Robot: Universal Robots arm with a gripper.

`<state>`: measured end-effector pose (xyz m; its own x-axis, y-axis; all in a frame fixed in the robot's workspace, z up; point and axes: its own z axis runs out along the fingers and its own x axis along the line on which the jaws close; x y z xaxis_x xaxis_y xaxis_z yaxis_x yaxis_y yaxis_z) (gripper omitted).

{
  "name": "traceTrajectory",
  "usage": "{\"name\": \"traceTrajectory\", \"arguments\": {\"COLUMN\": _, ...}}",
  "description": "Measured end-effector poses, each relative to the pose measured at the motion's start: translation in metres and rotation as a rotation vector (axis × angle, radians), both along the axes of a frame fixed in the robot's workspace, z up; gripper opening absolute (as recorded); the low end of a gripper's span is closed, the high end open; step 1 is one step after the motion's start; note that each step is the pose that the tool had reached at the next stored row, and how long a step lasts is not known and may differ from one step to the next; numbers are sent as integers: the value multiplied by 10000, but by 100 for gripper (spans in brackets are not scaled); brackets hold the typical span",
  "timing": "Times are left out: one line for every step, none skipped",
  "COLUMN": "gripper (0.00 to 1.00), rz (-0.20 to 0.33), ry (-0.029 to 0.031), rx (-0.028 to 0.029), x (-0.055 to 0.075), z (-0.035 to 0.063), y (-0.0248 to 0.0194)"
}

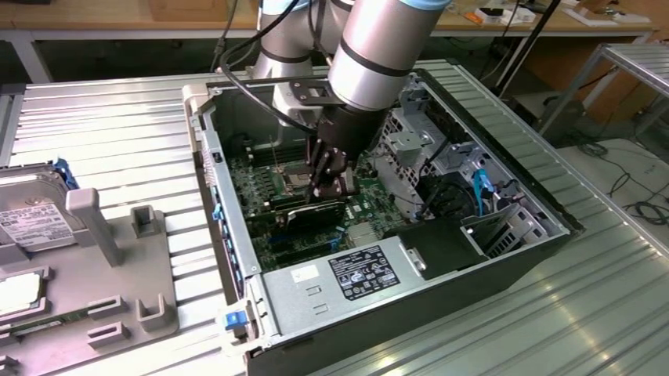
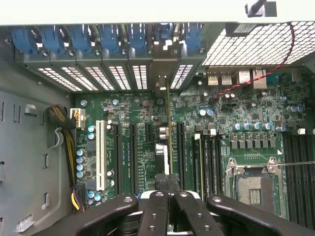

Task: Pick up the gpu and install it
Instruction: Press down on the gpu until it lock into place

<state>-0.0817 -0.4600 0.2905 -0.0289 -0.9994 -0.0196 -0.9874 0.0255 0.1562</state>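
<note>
The arm reaches down into the open computer case (image 1: 502, 258), which lies on its side on the ribbed metal bench (image 1: 115, 125). The gripper (image 1: 330, 186) is low inside the case, over the green motherboard (image 1: 256, 176), with its fingers (image 2: 158, 212) clenched on the top edge of the gpu (image 1: 310, 213).

In the wrist view the gpu (image 2: 168, 142) shows edge-on as a thin upright line running from the fingers to the rear wall of the case, where its metal end bracket sits among the slot covers under the row of blue clips (image 2: 106, 39). It stands over the motherboard between long black slots (image 2: 132, 157), with the white slot (image 2: 101, 155) further off to one side and the empty processor socket (image 2: 253, 184) on the other. Whether its lower edge is fully seated in a slot cannot be told.

Room around the card is narrow: the case wall with the blue clips is close at one end, and the silver power supply (image 1: 345, 274) lies just beside it towards the exterior view's bottom. The drive cage (image 1: 418, 137) stands on the exterior view's right of the gripper.

Outside the case, at the exterior view's left, a grey holder tray (image 1: 125, 266) carries a hard drive (image 1: 31, 215).
</note>
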Motion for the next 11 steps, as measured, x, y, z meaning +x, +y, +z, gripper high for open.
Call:
{"name": "traceTrajectory", "arguments": {"gripper": 11, "rz": 0, "ry": 0, "rx": 1, "x": 0, "z": 0, "y": 0}}
{"name": "traceTrajectory", "arguments": {"gripper": 11, "rz": 0, "ry": 0, "rx": 1, "x": 0, "z": 0, "y": 0}}
{"name": "traceTrajectory", "arguments": {"gripper": 11, "rz": 0, "ry": 1, "rx": 1, "x": 0, "z": 0, "y": 0}}
{"name": "traceTrajectory", "arguments": {"gripper": 11, "rz": 0, "ry": 1, "rx": 0, "x": 0, "z": 0, "y": 0}}
{"name": "traceTrajectory", "arguments": {"gripper": 11, "rz": 0, "ry": 1, "rx": 0, "x": 0, "z": 0, "y": 0}}
{"name": "traceTrajectory", "arguments": {"gripper": 11, "rz": -1, "ry": 1, "rx": 0, "x": 0, "z": 0, "y": 0}}
{"name": "traceTrajectory", "arguments": {"gripper": 11, "rz": 0, "ry": 1, "rx": 1, "x": 0, "z": 0, "y": 0}}
{"name": "traceTrajectory", "arguments": {"gripper": 11, "rz": 0, "ry": 1, "rx": 0, "x": 0, "z": 0, "y": 0}}
{"name": "traceTrajectory", "arguments": {"gripper": 11, "rz": 0, "ry": 2, "rx": 0, "x": 0, "z": 0, "y": 0}}
{"name": "traceTrajectory", "arguments": {"gripper": 11, "rz": 1, "ry": 2, "rx": 0, "x": 0, "z": 0, "y": 0}}
{"name": "traceTrajectory", "arguments": {"gripper": 11, "rz": 0, "ry": -2, "rx": -2, "x": -75, "z": -1, "y": 0}}
